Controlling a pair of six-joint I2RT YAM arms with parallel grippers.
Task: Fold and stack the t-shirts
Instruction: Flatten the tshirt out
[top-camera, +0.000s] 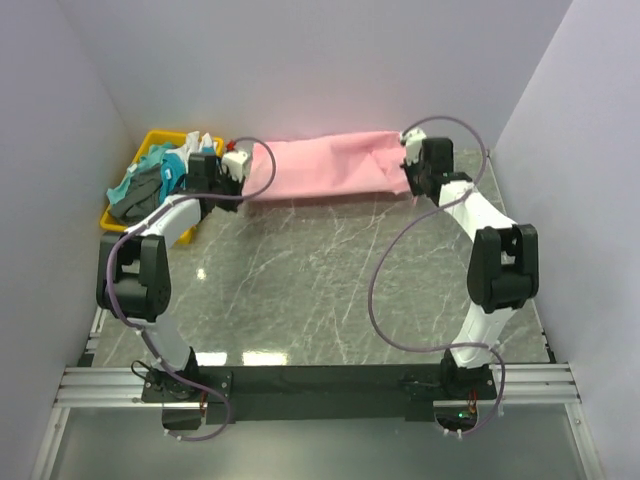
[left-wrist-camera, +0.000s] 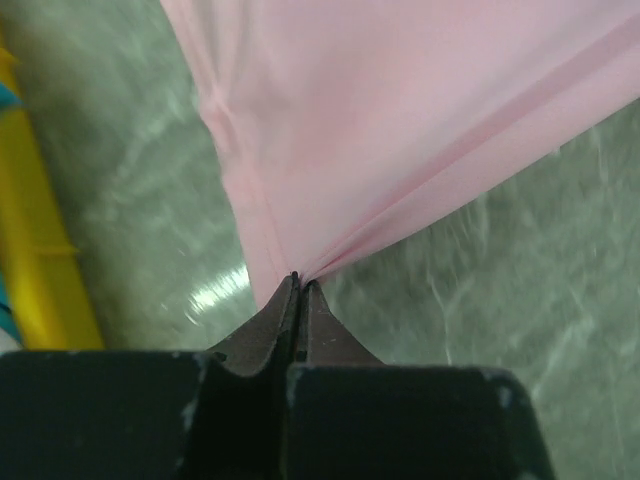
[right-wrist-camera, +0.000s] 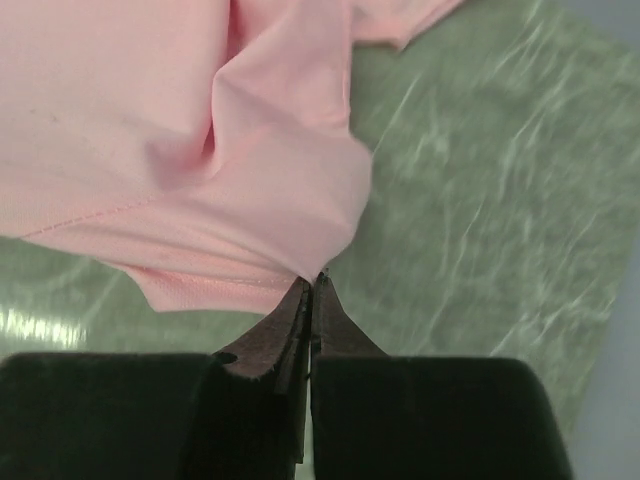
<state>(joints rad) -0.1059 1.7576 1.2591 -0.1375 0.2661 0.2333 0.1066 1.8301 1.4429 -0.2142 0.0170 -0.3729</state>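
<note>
Top external view showed a grey marbled worktop (top-camera: 330, 290). At its far left corner sat a yellow bin (top-camera: 155, 137), and a heap of t-shirts (top-camera: 148, 188) in teal, dark grey and white spilled over the bin's rim. Just right of the bin, the left gripper (top-camera: 242, 178) was closed tight on the left end of the pink t-shirt (top-camera: 320, 165). The pink t-shirt ran as a long, narrow band along the far edge of the worktop, from the left gripper across to the right gripper (top-camera: 408, 172), with shallow folds near its right end. Whether it rested on the worktop or hung just above it could not be told. The right gripper, near the far right corner, was also closed tight, on the shirt's right end.

Left wrist view showed that gripper's dark jaws pressed together with a pinch of pink cloth between their tips. A seam ran up from the pinch, and the yellow bin stood at the left edge of the picture.

Right wrist view showed the jaws together on a bunched fold of pink cloth beside a stitched hem, with grey worktop beneath.
</note>
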